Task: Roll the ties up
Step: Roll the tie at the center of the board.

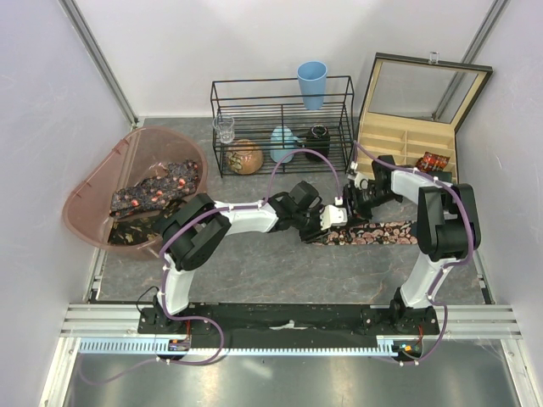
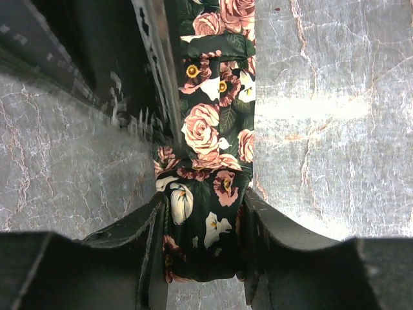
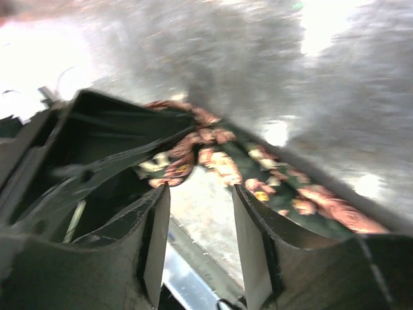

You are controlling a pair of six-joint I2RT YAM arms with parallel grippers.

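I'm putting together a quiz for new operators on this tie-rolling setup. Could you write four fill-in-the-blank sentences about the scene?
1. The left gripper grips the flowered tie, while the right gripper has its jaws standing ___.
2. The cup on top of the wire rack is ___.
3. The loose ties lie heaped in the ___ tub.
4. One rolled tie sits in the ___ box.
Missing words: open, blue, pink, wooden.

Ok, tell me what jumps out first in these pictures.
Mid-table a floral tie lies flat; the left gripper pinches its end, the right gripper hangs open close by. At left a pink tub holds more ties; far right an open wooden box holds one rolled tie.
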